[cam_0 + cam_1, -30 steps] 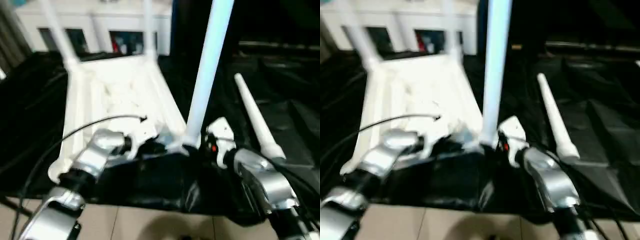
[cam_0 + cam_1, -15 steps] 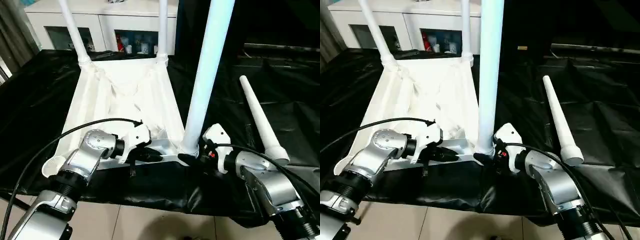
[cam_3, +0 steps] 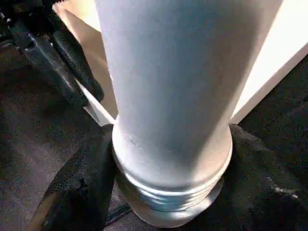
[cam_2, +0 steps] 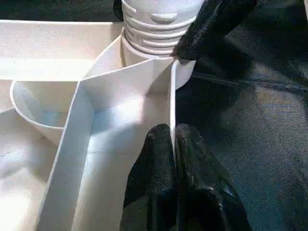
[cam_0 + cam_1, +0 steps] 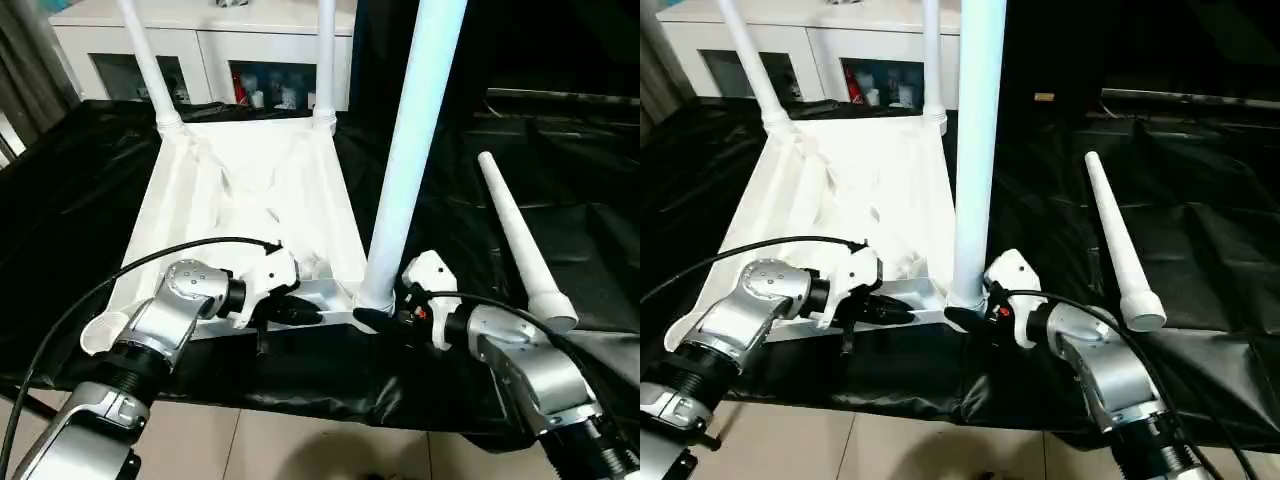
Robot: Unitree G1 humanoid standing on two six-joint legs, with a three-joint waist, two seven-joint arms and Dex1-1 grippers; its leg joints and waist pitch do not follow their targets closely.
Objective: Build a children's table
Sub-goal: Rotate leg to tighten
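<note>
A: Covering the worktop (image 5: 80, 190) is black sheeting; a white glass-door cabinet (image 5: 210, 45) stands behind. No legible writing.

B: Table (image 5: 250, 190) lies upside down. Left claw (image 4: 173, 144) pinches its rim; right claw (image 3: 168, 163) clasps the near leg (image 5: 410, 150). Loose leg (image 5: 520, 240) alongside.

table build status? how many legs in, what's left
Done: two far legs stand in the upturned table top's back sockets. In hand: the right gripper is shut on the third leg at its threaded base, upright in the near right corner socket; the left gripper pinches the top's near rim. Left: the fourth leg lies on the black sheet; the near left socket is open.
</note>
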